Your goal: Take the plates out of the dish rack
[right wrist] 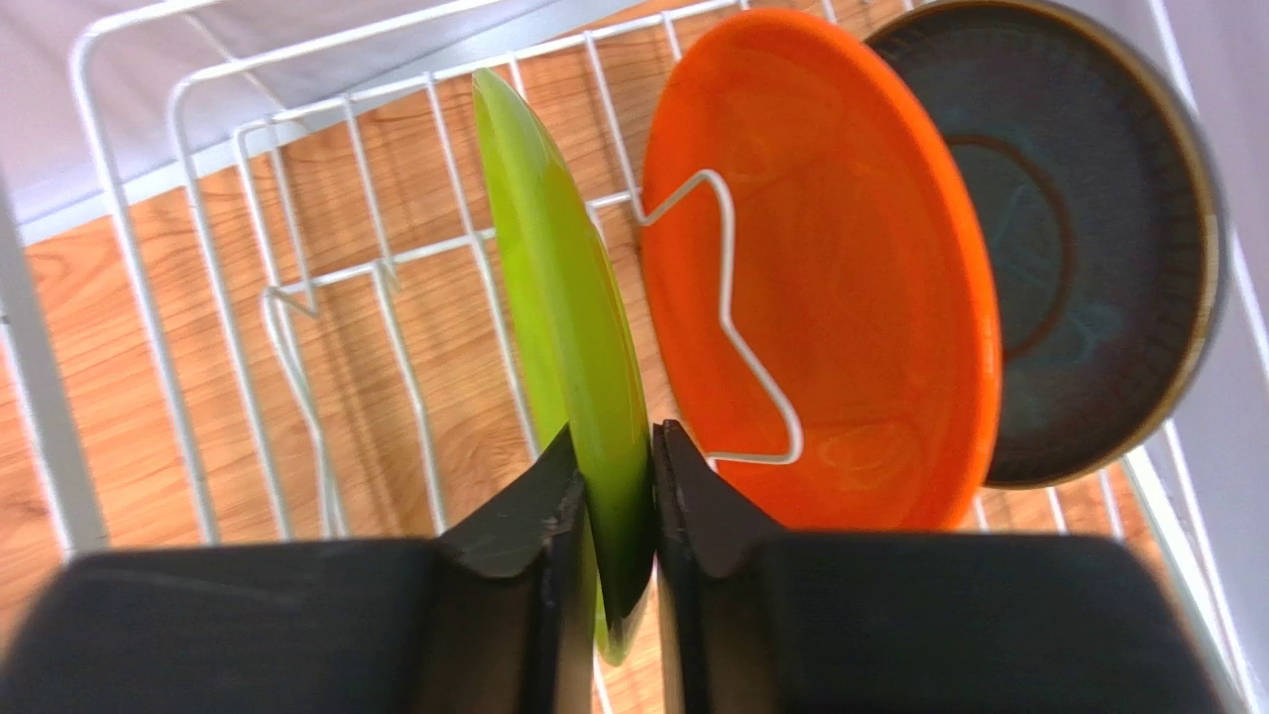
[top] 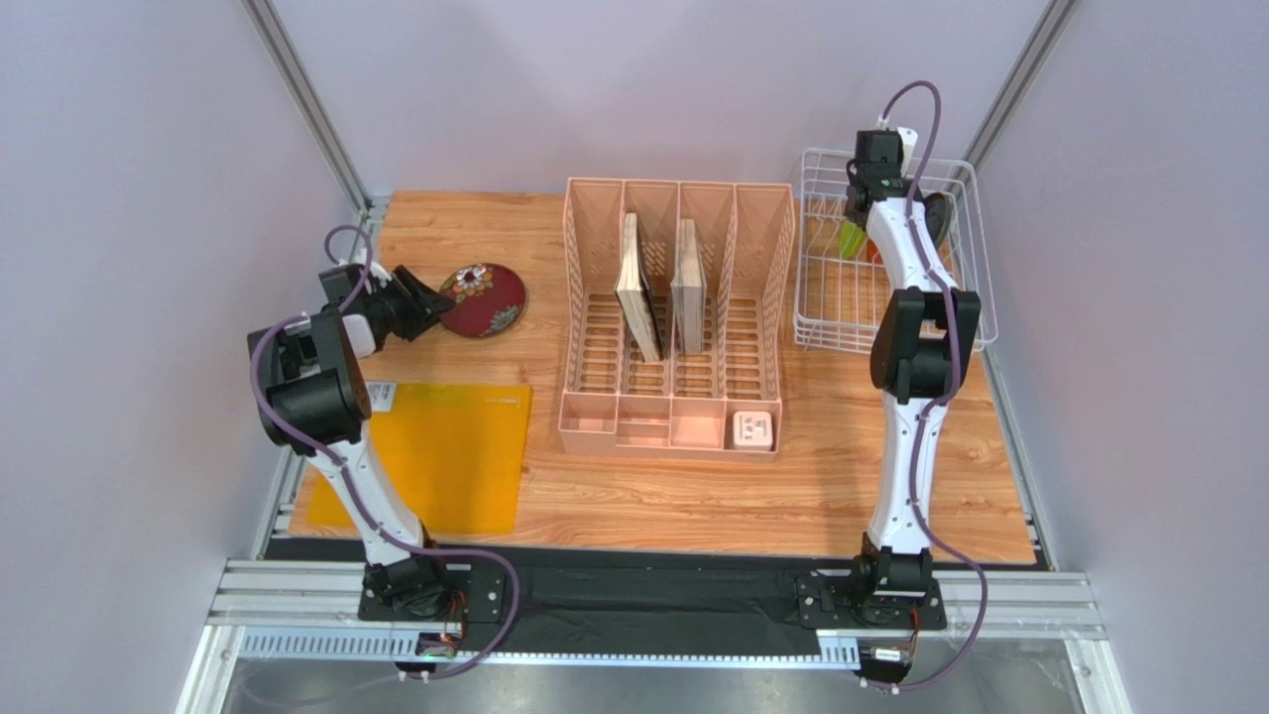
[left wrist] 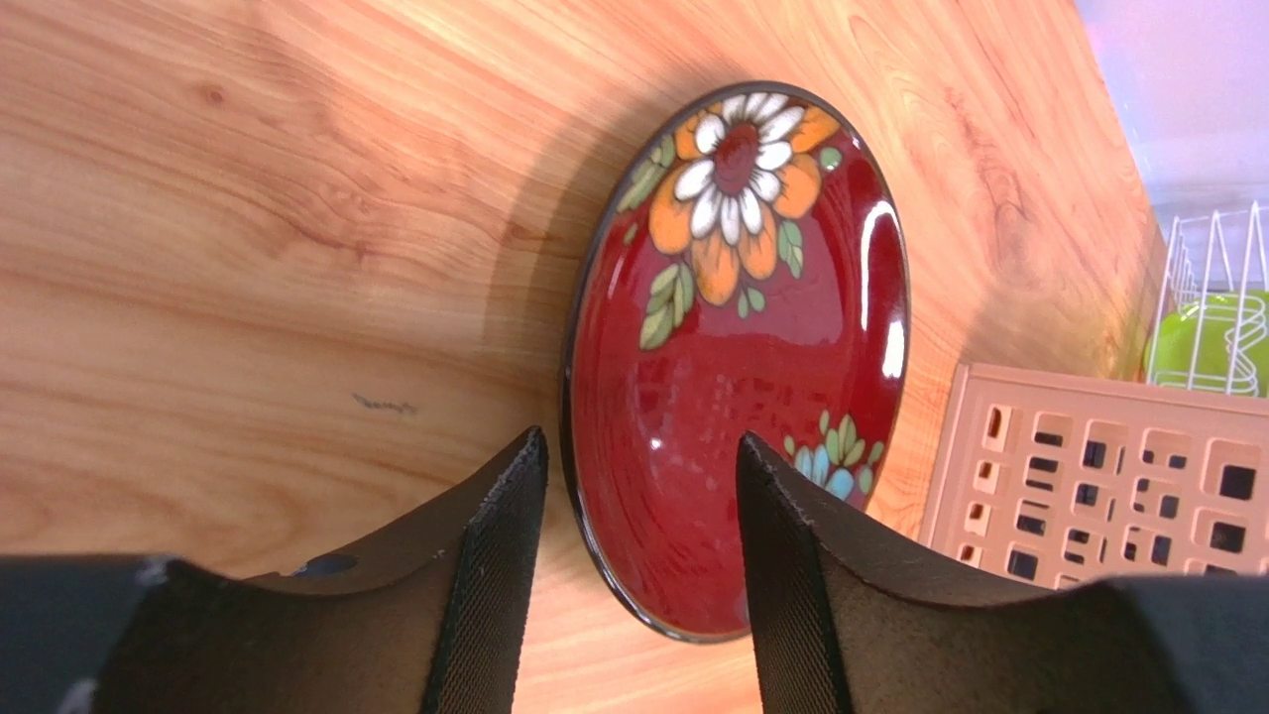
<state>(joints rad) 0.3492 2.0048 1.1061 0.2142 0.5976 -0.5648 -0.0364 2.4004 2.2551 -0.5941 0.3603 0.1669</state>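
The dark red floral plate lies flat on the table at the far left, out of the rack. My left gripper is open, and in the left wrist view its fingers stand either side of that plate's near rim. The white wire dish rack stands at the far right. My right gripper reaches down into it. In the right wrist view it is shut on the rim of the upright lime green plate. The orange plate and the dark grey-teal plate stand behind it among the tines.
A pink slotted organizer holding two upright books stands mid-table between the arms. A flat yellow mat lies near the left arm's base. The rack sits close to the right wall.
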